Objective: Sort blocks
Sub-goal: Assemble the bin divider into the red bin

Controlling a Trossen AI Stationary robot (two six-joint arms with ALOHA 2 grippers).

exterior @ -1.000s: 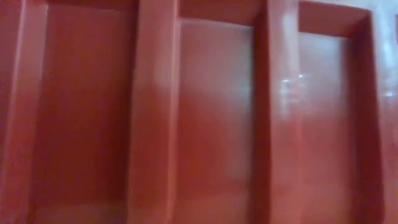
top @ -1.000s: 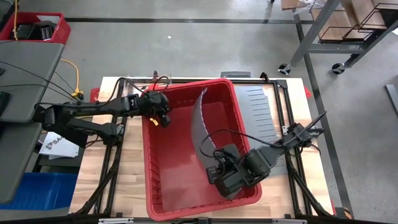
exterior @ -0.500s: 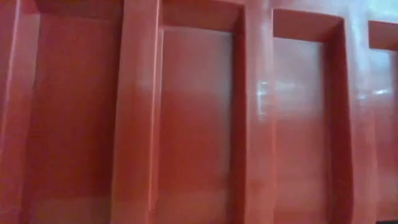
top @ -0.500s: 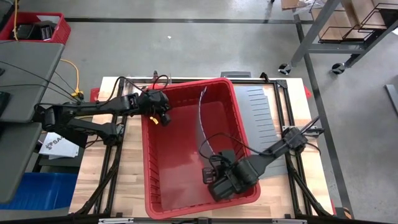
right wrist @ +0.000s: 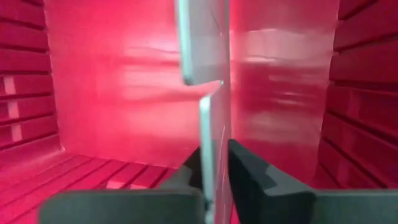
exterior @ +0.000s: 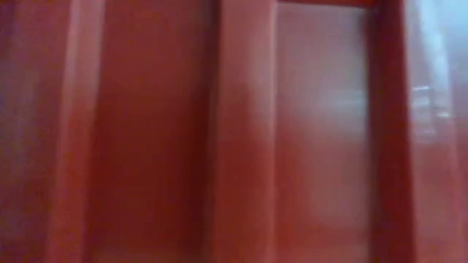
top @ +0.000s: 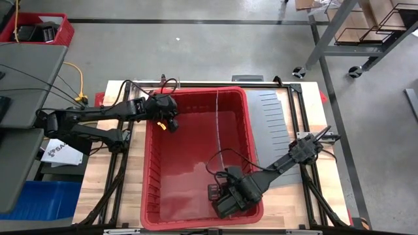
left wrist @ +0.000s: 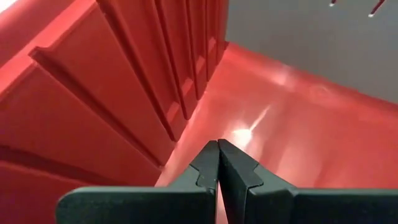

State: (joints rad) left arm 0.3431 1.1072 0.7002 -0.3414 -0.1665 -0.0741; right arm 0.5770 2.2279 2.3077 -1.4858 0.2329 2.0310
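red plastic bin [top: 157,189] holds no blocks in view. right gripper [right wrist: 214,171] is loosening around a grey divider sheet [right wrist: 202,62] upright at its near right. next: seat it. left gripper [left wrist: 218,163], closed and empty, waits far left.

Big red bin [top: 157,189] is sitting on the wooden table [top: 134,189], filling the low view. Thin grey divider sheet [top: 217,124] is standing upright on edge inside it. More grey slotted sheets [top: 268,114] are lying flat just beside the bin. A red crate [top: 62,29] is resting on the floor.
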